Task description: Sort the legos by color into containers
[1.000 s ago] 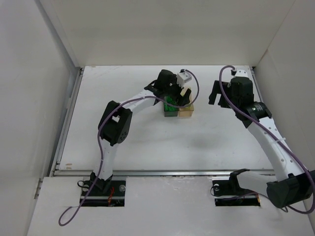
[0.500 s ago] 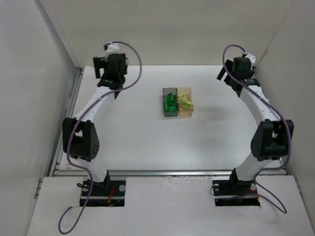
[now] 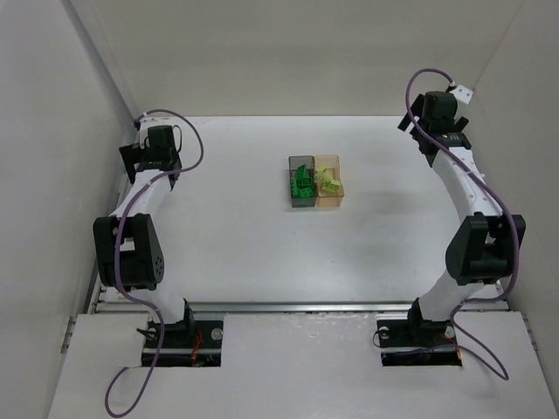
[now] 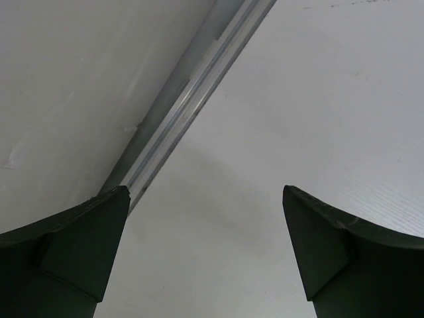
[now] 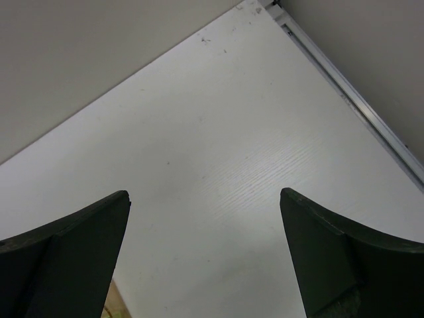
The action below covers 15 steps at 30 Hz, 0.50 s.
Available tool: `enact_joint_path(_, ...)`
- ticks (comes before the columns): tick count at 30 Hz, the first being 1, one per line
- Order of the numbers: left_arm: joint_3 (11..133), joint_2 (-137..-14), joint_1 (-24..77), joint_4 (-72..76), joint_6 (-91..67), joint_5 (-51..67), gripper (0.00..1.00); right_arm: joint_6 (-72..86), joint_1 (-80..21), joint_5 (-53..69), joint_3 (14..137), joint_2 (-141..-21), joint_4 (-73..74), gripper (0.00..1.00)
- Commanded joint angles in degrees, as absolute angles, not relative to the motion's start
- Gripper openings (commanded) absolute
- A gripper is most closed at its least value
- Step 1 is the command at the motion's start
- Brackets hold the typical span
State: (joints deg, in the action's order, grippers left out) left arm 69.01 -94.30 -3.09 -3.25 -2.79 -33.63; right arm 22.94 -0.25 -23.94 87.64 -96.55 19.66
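**Bricks sorted in two boxes, both grippers released at the far corners**

The dark green plastic bricks (image 3: 302, 184) lie heaped in the smoky grey translucent box (image 3: 301, 162). They are small, glossy, studded blocks, tumbled at angles rather than stacked. The pale yellow-green plastic bricks (image 3: 329, 181) lie in the pale orange translucent box (image 3: 329, 202), likewise jumbled. Both boxes are small, thin-walled rectangles with open tops. They stand touching along one long side, the grey on the left, a little beyond the middle of the matt white table (image 3: 244, 236). In the right wrist view the table surface shows a faint, fine grain.

The left gripper (image 4: 205, 199) hangs over the far left edge of the table. Its dark, matt, wedge-shaped fingers (image 4: 86, 232) are spread wide with nothing between them. Below them runs a ribbed, grey aluminium rail (image 4: 192, 99) where the table meets the plain white side wall (image 4: 73, 73).

The right gripper (image 5: 205, 199) is over the far right corner, also spread wide and empty, its dark fingers (image 5: 318, 245) framing bare table. Both grippers are well apart from the boxes.

The left arm (image 3: 140, 253) and the right arm (image 3: 472, 201), each of white shells and black joints, stretch up their own sides of the table. A thin purple cable (image 3: 179, 262) loops along the left arm.
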Motion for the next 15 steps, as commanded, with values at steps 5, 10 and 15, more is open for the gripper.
enact_joint_path(5, 71.2, -94.0, -4.0, -1.2, -2.4, -31.6, 1.0, 23.1, -0.3, -26.9, 89.1, -91.9, 18.3, 1.0)
enact_joint_path(10, 73.6, -96.1, -4.0, -2.3, -2.4, -28.8, 1.0, 20.0, -0.3, -23.0, 89.1, -91.3, 18.3, 1.0)
enact_joint_path(15, 74.6, -96.6, -2.1, -2.8, -2.4, -27.7, 1.0, 16.4, -0.3, -17.5, 88.0, -90.8, 17.2, 1.0)
